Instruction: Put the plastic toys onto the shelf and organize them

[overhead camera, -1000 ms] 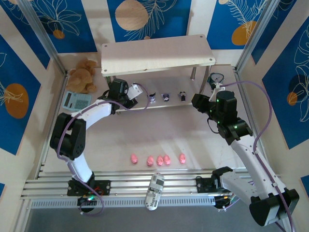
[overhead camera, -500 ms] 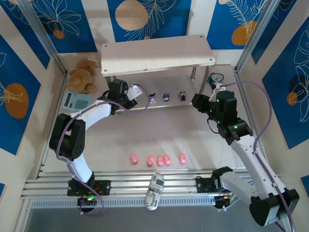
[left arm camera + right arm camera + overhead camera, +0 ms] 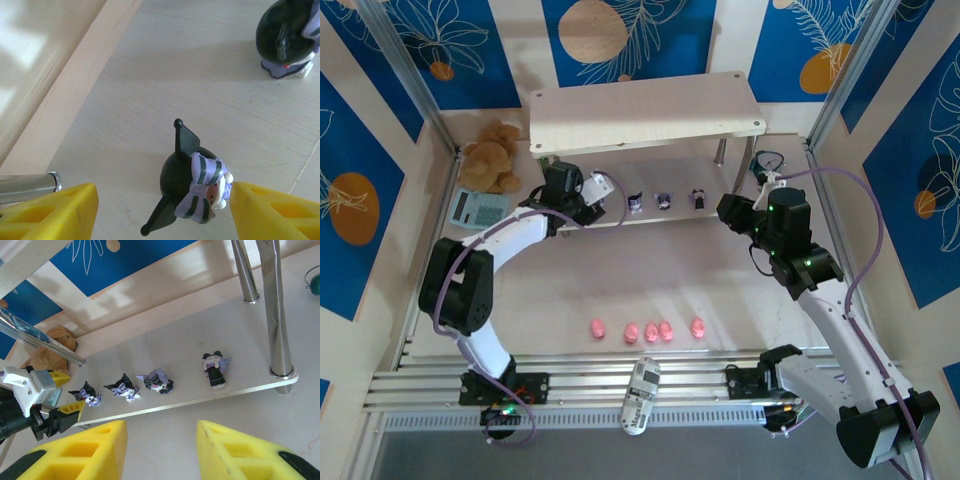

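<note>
Presently the left gripper is spread around a purple-and-white figurine standing on the lower board of the shelf; the toy sits far nearer one yellow finger than the other, and whether they touch I cannot tell. A sideways drift while backing out could, I judge, let that finger clip the bow and topple it. The right gripper hangs open before the shelf, with five pink pigs on the table nearer the robot's base than both grippers.
</note>
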`<state>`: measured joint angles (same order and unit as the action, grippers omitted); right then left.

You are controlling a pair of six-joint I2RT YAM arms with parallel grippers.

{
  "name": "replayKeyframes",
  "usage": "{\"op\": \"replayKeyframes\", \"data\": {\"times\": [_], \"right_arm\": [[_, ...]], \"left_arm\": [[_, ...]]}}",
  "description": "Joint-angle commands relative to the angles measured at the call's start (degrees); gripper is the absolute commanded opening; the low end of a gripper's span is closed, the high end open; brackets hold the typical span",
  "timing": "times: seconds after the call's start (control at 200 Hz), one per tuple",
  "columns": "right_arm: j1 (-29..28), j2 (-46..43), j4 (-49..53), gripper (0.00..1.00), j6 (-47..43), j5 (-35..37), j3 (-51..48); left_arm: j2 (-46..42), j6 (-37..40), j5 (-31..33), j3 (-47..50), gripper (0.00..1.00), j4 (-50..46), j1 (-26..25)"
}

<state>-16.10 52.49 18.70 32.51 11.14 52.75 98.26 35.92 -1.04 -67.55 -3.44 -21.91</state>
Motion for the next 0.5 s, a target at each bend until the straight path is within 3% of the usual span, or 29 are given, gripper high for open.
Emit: {"op": "replayKeyframes", "data": {"times": [0.0, 0.385, 0.495], "right_arm": [[0.02, -0.87, -0.51, 0.42, 0.18, 0.47, -0.28], [0.01, -0.93, 0.5, 0.42, -0.55, 0.2, -0.24], [-0.07, -1.15, 3.85, 0.42, -2.36, 0.37, 0.53]], "left_arm": [[-2.79, -0.68, -2.1, 0.55, 0.71, 1.0, 0.99], [-9.08, -3.32, -6.57, 2.68, 0.72, 0.76, 0.73], [-11.44, -4.34, -8.24, 3.92, 0.68, -0.66, -0.33]]}}
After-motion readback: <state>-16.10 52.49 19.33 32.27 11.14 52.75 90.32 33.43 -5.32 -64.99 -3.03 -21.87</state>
